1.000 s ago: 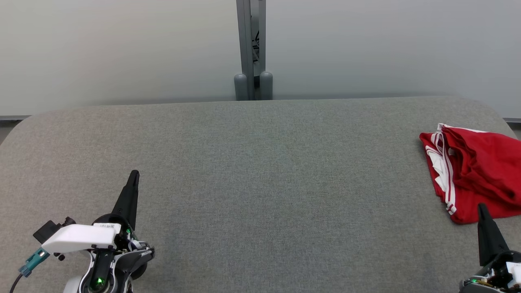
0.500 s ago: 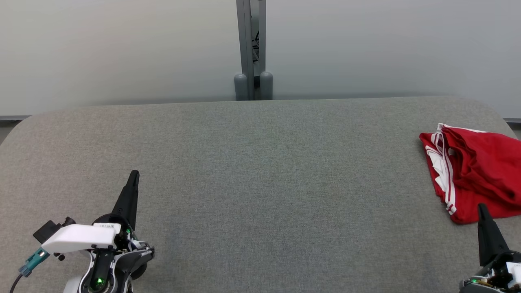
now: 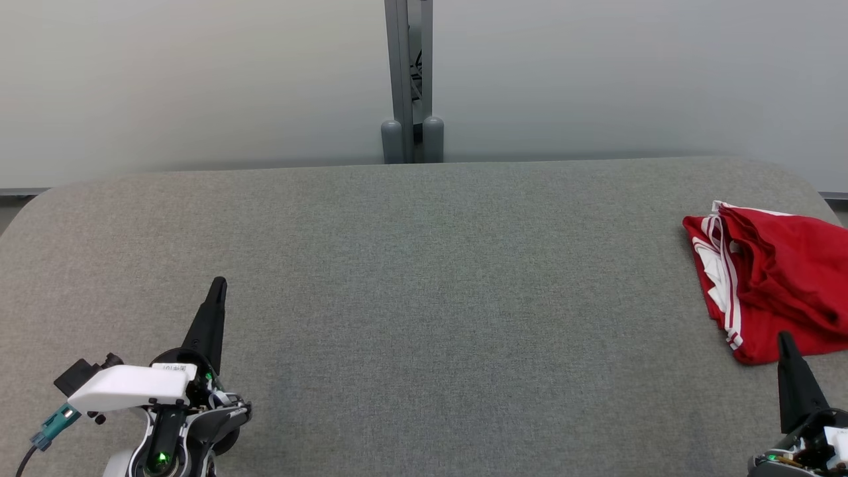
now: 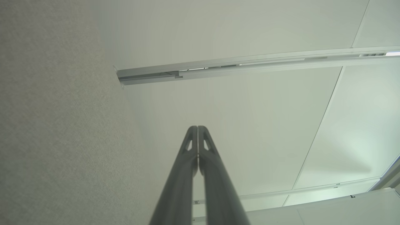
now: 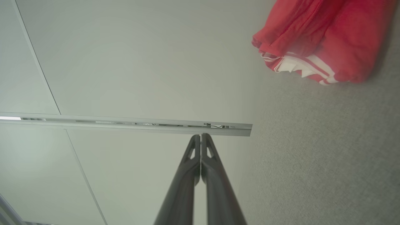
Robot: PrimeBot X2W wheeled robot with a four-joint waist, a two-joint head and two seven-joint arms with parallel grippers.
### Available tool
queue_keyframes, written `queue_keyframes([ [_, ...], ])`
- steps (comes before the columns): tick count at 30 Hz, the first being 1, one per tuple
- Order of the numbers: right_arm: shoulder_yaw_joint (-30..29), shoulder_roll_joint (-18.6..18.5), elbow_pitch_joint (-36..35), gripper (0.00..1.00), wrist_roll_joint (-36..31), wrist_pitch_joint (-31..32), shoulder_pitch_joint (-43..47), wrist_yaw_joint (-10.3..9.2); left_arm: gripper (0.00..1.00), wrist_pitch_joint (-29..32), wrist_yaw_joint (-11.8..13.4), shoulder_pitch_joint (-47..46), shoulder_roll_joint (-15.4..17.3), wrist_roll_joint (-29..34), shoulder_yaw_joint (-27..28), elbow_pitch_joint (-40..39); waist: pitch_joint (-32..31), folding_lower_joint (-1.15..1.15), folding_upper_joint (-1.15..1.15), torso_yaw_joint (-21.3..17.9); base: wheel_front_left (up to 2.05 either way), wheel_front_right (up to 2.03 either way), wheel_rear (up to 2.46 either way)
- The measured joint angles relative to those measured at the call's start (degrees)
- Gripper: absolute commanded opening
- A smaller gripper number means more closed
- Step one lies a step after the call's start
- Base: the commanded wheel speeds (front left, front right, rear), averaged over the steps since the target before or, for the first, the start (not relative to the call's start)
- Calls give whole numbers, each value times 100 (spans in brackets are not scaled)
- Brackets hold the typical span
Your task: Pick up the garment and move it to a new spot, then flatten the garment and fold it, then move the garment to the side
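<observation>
Garment (image 3: 775, 285), red with white stripes, lies in a loose fold at three o'clock on the grey table (image 3: 424, 298), by its right edge and just beyond the right tool (image 3: 786, 339). Both tools are closed and empty, the left tool (image 3: 217, 286) resting at seven o'clock, well apart from the cloth. Judging by this neat fold at the table's side, the task looks finished or nearly so; any further pickup would need the right tool to open first.

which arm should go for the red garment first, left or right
Right, probably. The red garment lies bunched at the table's right end, just beyond the right hand. The left hand is far across the table. Both are shut, so it must open first.
</observation>
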Motion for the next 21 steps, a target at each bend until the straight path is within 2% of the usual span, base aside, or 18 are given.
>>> queue_keyframes([
  [21,-3,0,0,0,-1,7,0,0,0,0,0,0,0,0,0,0,0,0,0,0,0,0,0],
])
